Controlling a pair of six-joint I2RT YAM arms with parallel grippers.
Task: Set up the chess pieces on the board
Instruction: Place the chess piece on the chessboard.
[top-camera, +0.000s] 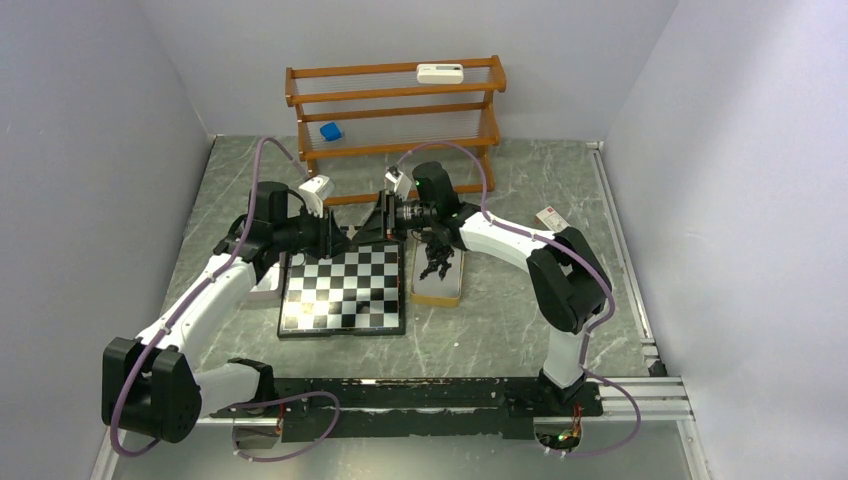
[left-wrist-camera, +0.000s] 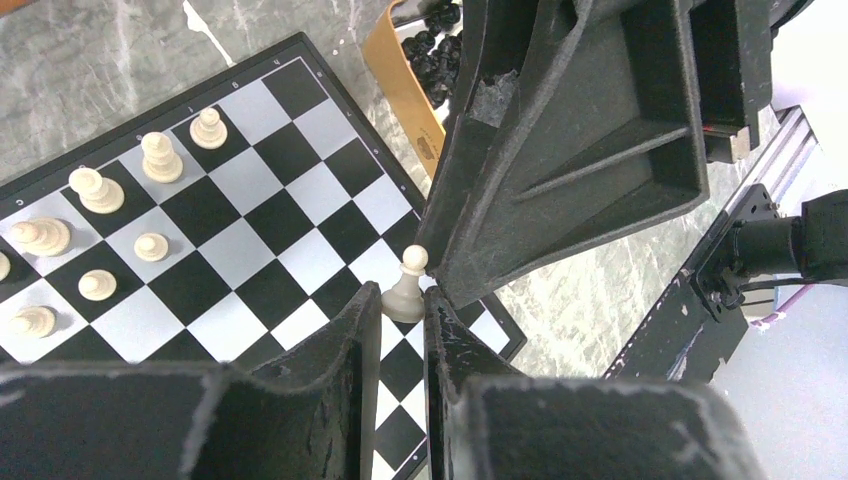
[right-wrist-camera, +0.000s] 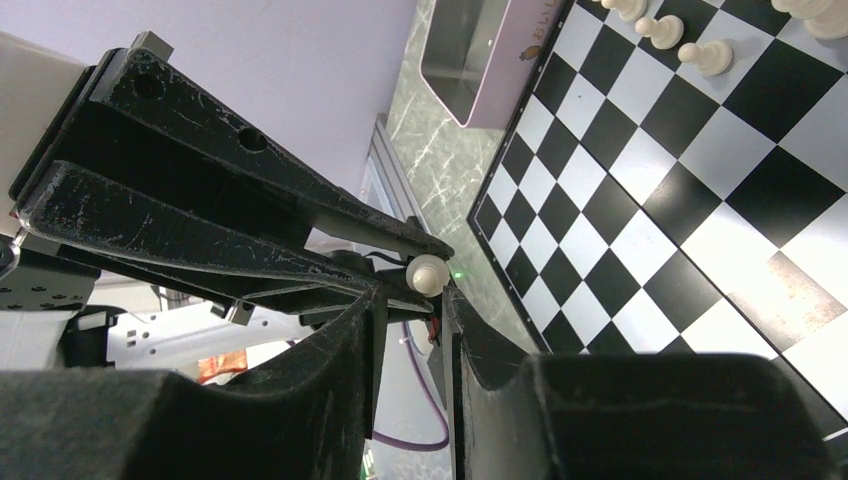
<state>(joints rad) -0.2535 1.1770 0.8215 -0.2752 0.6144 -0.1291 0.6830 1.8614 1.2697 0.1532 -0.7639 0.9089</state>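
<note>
A cream pawn (left-wrist-camera: 405, 290) hangs over the board's (left-wrist-camera: 250, 205) edge, its base pinched between the tips of my left gripper (left-wrist-camera: 403, 297). My right gripper (right-wrist-camera: 413, 290) faces it from the other side. Its jaws stand a little apart at the pawn's round head (right-wrist-camera: 428, 274), and one finger (left-wrist-camera: 560, 150) touches that head. In the top view both grippers, left (top-camera: 345, 238) and right (top-camera: 385, 222), meet above the far edge of the board (top-camera: 343, 288). Several cream pieces (left-wrist-camera: 100, 190) stand on the board's squares. Black pieces (top-camera: 437, 262) lie heaped in a tray.
A gold-rimmed tray (top-camera: 437, 292) lies right of the board and another tray (right-wrist-camera: 470, 60) lies left of it. Behind stands a wooden rack (top-camera: 395, 110) with a blue cube (top-camera: 330, 131) and a white device (top-camera: 440, 73). A small card (top-camera: 552, 219) lies at the right.
</note>
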